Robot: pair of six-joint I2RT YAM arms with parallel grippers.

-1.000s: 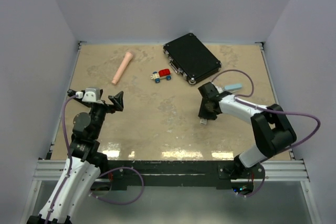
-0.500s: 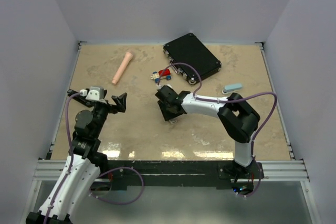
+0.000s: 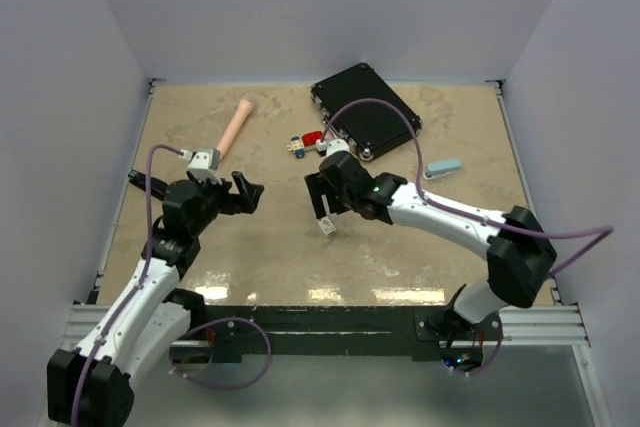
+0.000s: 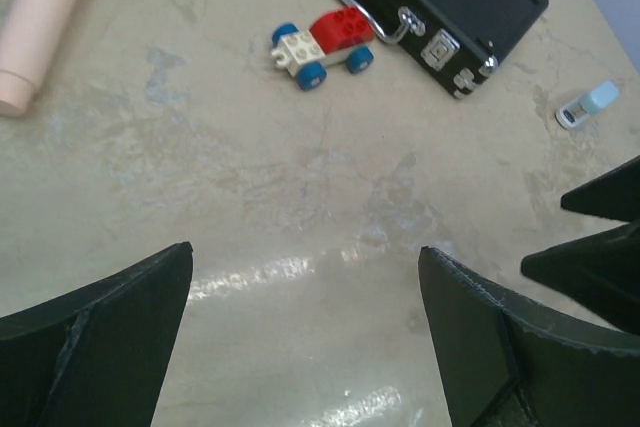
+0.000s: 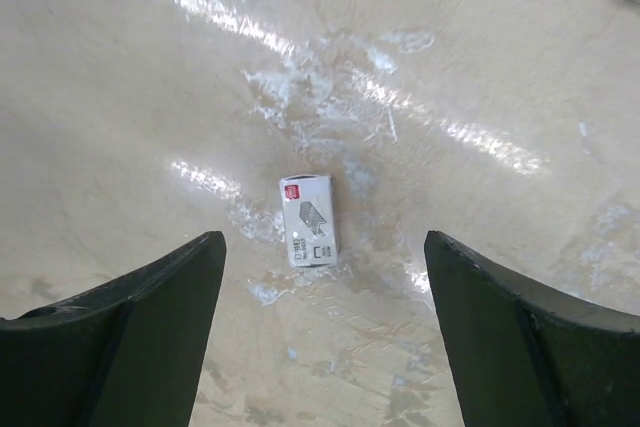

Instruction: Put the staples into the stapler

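Your right tool (image 5: 322, 239): jaws wide, holding nothing, above the small white box (image 5: 308, 219).
Your left tool (image 4: 305, 249): jaws apart, empty.
Box position: flat on the surface (image 5: 500, 47).

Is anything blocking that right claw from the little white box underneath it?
Nothing visible. The white box lies alone on the table, right below the right gripper, in the gap between its open jaws.
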